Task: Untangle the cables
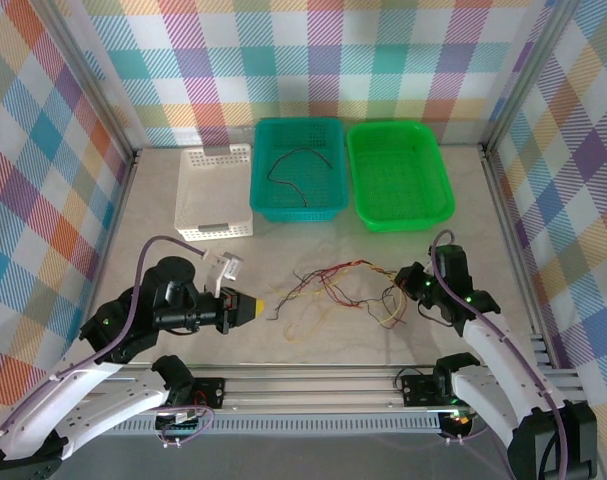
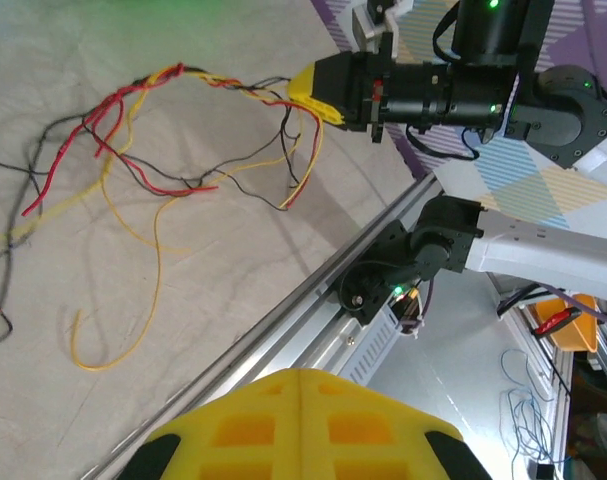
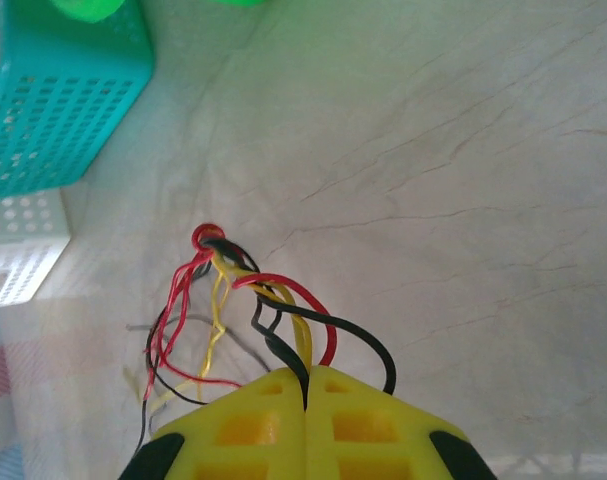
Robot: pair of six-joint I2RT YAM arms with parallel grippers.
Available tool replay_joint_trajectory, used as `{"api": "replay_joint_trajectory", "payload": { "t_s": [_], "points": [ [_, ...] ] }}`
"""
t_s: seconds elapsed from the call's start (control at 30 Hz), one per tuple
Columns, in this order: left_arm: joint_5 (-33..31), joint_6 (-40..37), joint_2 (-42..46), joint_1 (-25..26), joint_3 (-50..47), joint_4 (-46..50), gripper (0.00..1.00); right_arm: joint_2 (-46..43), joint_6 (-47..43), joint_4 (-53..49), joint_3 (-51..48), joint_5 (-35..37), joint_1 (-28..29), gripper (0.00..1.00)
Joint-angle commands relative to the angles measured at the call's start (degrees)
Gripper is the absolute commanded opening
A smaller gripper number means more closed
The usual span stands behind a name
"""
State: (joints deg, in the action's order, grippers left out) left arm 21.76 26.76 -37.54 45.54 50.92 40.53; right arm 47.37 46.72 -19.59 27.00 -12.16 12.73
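Top external view, starting at the left: we have the left gripper (image 1: pixel 253 307) clenched on nothing, its yellow tips aimed at the loose ends of the cables (image 1: pixel 328 283). The bunch sprawls across the near middle of the table (image 1: pixel 313 235), between the two arms. Over on the right, the right gripper (image 1: pixel 403 286) is pinched tight on the far end. Its wrist view shows red, yellow and black strands running out of the seam between its pads (image 3: pixel 373 430). Our call: let the right side anchor while the left opens and takes a single strand near a free end. The long yellow loop (image 2: pixel 159 285) looks the likeliest pick. We'd draw it away low and slow, easing off if the knot cinches. These strands are hair-thin, limp and curly, and they look quick to snag on one another, so the pinch must land squarely. The tabletop is smooth, pale and faintly veined, and those pads are hard yellow plastic with square pockets.
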Motion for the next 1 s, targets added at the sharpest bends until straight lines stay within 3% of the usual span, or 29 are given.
{"api": "replay_joint_trajectory", "payload": {
  "t_s": [0.0, 0.07, 0.13, 0.27, 0.43, 0.67, 0.97],
  "points": [
    [2.97, 1.38, -3.86, -0.44, -1.30, -3.76, 0.22, 0.17, -3.84, 8.54, 0.04, -13.60, -0.18, 0.00],
    [4.25, 2.90, -6.15, -0.41, -2.91, -8.37, 0.53, -0.54, -5.25, 11.64, -0.06, -20.60, -0.20, 0.00],
    [4.52, 3.46, -8.54, -0.42, -3.75, -11.56, 0.69, -1.67, -6.27, 12.23, 0.19, -24.66, -0.12, 0.00],
    [4.27, 2.99, -14.92, -0.33, -4.15, -16.64, 0.79, -4.04, -8.08, 11.28, 0.49, -28.20, -0.09, 0.00],
    [1.88, 1.97, -24.79, -0.35, -4.05, -22.35, 0.84, -3.74, -5.80, 17.11, -1.23, -34.74, -0.08, 0.00],
    [-7.95, 1.56, -42.36, -0.32, 0.29, -26.47, 0.83, -5.75, -6.09, 17.49, -1.48, -37.12, -0.08, 0.00],
    [-18.04, 1.54, -55.13, -0.47, 7.73, -26.22, 0.82, -7.08, -5.94, 16.87, -1.79, -39.06, 0.31, 0.00]
  ]
}}
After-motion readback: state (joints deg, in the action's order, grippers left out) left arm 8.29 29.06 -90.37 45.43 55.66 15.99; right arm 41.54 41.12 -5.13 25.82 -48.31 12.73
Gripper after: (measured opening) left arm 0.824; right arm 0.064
